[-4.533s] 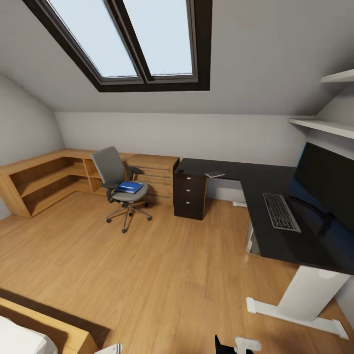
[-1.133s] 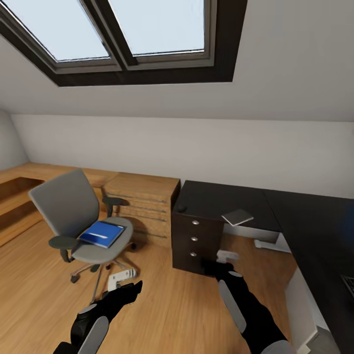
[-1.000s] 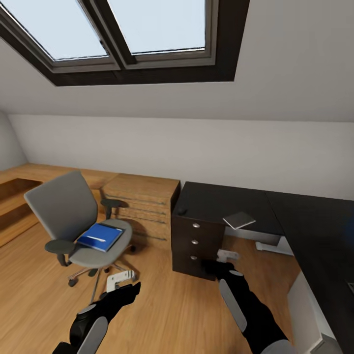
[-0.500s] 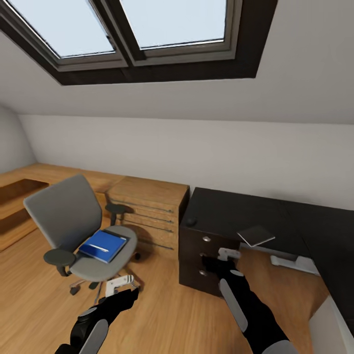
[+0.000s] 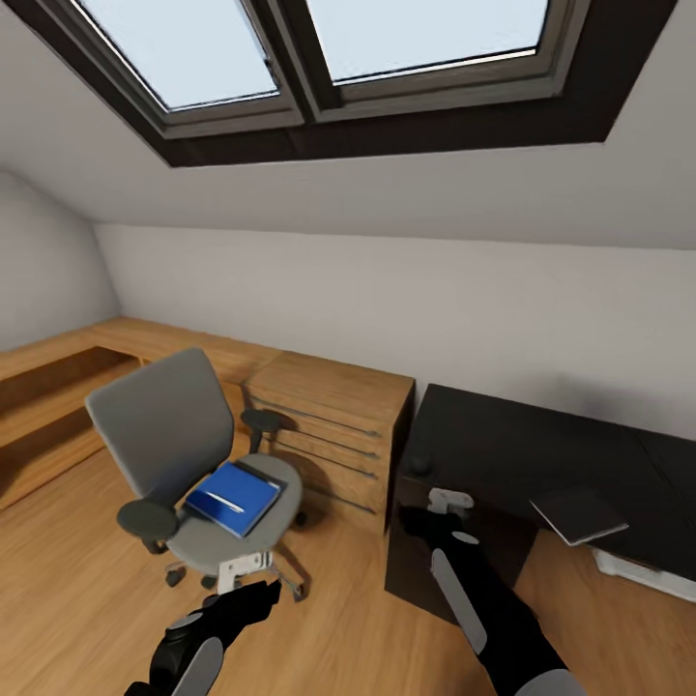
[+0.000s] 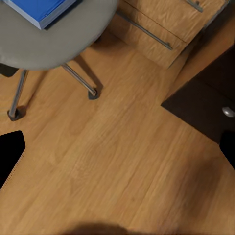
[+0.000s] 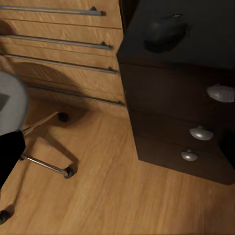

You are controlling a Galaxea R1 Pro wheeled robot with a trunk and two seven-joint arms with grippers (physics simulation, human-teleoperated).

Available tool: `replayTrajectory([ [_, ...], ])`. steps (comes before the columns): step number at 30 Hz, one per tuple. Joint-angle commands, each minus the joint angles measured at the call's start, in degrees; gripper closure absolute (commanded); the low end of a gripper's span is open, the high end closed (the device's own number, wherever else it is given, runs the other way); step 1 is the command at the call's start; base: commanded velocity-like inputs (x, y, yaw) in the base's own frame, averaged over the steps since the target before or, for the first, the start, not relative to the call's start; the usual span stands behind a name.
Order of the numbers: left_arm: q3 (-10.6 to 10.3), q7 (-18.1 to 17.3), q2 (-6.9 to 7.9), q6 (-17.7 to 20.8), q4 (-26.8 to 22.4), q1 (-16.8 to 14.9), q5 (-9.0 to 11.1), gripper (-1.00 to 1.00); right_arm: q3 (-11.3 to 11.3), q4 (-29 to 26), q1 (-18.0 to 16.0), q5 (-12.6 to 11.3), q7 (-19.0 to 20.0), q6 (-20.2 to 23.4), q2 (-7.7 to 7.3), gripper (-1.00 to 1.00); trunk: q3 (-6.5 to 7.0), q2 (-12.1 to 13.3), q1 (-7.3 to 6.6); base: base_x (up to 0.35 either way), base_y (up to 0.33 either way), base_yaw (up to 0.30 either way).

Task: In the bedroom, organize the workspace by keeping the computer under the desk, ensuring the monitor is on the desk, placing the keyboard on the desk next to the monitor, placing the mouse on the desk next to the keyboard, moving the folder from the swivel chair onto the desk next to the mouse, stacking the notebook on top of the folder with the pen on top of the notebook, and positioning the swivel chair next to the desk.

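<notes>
Both grippers (image 5: 242, 572) (image 5: 447, 502) open w/ nothing held.

This is an attic room in a home, set up as a study corner. A sloped white ceiling (image 5: 116, 164) carries a dark-framed skylight (image 5: 319, 58), and honey-coloured wood floor (image 5: 77, 580) runs underneath. Along the wall stand low wooden shelving (image 5: 48, 387) and a light wooden dresser (image 5: 333, 425) with bar handles. Beside it sits a glossy black desk (image 5: 522, 454) with knobbed drawers, and a grey swivel chair (image 5: 179, 435) stands in front.
</notes>
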Motion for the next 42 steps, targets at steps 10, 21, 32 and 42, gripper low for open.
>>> replayTrajectory([
  [10,-1.8,0.6,0.04,0.0,0.7,-0.1,0.8,-1.00,0.2,-0.2,0.0,1.0,-0.5,0.1,-0.59,-1.00,-0.08,-0.1,0.05,0.329,0.026,0.010],
  [21,-3.0,0.6,0.05,0.0,1.1,-0.1,0.6,-1.00,0.0,0.3,0.0,1.3,-1.8,-1.7,-1.92,-1.00,-0.08,-0.1,0.05,0.329,0.001,0.000],
  [32,-3.2,0.6,0.05,-0.1,1.1,-0.1,0.7,-1.00,-0.2,9.3,-0.3,1.3,-2.7,-8.1,-3.05,-1.00,-0.08,-0.1,0.05,0.259,0.000,0.000],
  [42,-3.2,0.6,0.05,-0.1,1.1,-0.1,0.7,-1.00,-0.2,20.0,-3.8,1.2,-2.7,-12.3,-3.51,-1.00,-0.08,-0.1,0.05,0.008,0.000,0.000],
])
